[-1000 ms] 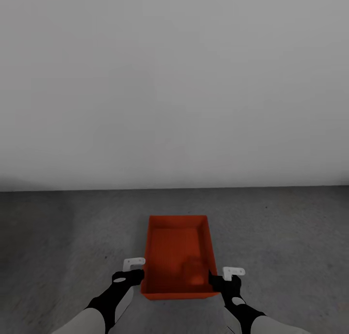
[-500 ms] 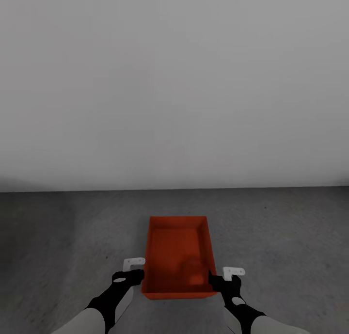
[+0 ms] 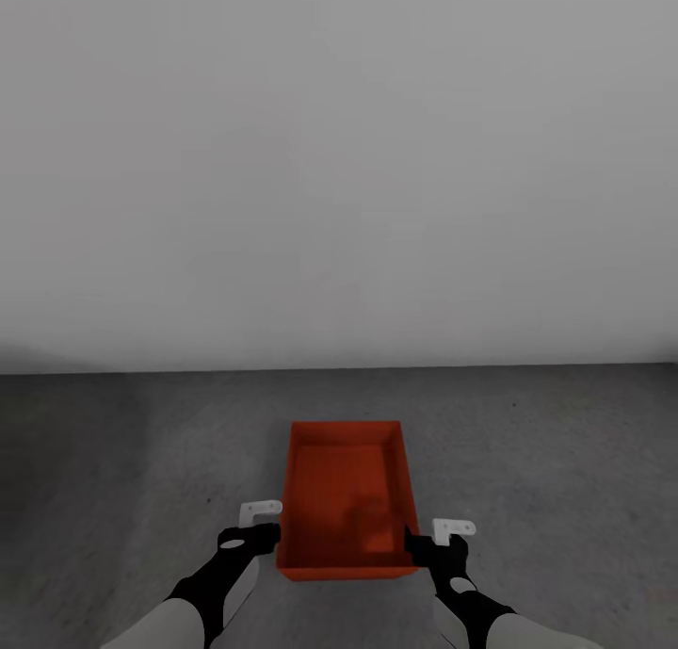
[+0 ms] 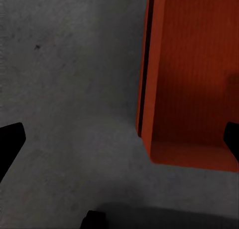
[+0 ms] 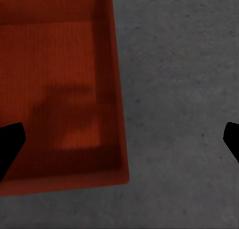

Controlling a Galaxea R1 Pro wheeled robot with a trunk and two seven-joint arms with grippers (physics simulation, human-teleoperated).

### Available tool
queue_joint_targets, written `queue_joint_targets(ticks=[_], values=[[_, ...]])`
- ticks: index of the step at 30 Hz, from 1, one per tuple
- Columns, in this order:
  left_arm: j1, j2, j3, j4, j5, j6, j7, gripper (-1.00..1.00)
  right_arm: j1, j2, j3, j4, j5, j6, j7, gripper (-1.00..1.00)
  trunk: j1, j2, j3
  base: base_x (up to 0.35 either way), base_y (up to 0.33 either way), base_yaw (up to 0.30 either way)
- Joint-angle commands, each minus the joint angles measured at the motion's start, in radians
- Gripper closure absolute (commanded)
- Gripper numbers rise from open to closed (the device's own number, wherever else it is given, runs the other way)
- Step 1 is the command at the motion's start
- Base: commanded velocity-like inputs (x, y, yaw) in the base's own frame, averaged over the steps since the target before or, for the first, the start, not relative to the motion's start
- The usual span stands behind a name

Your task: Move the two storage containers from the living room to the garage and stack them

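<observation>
One orange-red storage container (image 3: 344, 498) sits open-top on another on the dark grey concrete floor (image 3: 113, 461) of the garage, its long side running away from me. My left gripper (image 3: 264, 527) is open at its near left corner, and in the left wrist view the container's (image 4: 194, 89) side wall lies between the two dark fingers (image 4: 10, 144). My right gripper (image 3: 428, 536) is open at the near right corner, and the container's (image 5: 55, 89) wall lies between its fingers (image 5: 10, 141) too. Neither gripper holds anything.
A plain pale grey wall (image 3: 339, 159) rises a short way beyond the container and spans the whole width. Rough concrete floor (image 5: 184, 89) stretches to both sides of the container.
The container looks slightly smaller between my hands than a second ago. Both grippers have stayed where they were.
</observation>
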Motion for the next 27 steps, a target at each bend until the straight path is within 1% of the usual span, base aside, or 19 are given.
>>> queue_joint_targets(ticks=[1,5,18,22,27], values=[[0.000,0.000,-0.006,-0.002,0.010,0.005,0.006,-1.00,-0.001,0.000,0.009,0.001,-0.008,-0.003,-0.004,-1.00,-0.004,0.006,0.002,0.000,0.000,0.000],[0.000,0.001,-0.006,-0.003,0.010,0.005,0.006,-1.00,-0.001,0.000,0.009,0.001,-0.008,-0.003,-0.004,-1.00,-0.019,0.034,0.015,0.000,0.000,0.000],[0.000,-0.001,-0.006,-0.006,0.008,0.004,0.006,-1.00,-0.001,0.001,0.009,0.001,-0.008,-0.004,-0.004,-1.00,-0.019,0.034,0.015,-0.011,0.000,0.000],[0.000,-0.003,-0.005,-0.006,0.007,0.005,0.006,-1.00,-0.001,0.002,0.009,0.001,-0.008,-0.004,-0.004,-1.00,-0.019,0.034,0.015,-0.233,0.000,0.000],[0.000,-0.002,-0.004,-0.006,0.007,0.005,0.007,-1.00,-0.001,0.002,0.009,0.001,-0.008,-0.003,-0.004,-1.00,-0.019,0.034,0.015,-0.318,0.001,0.000]])
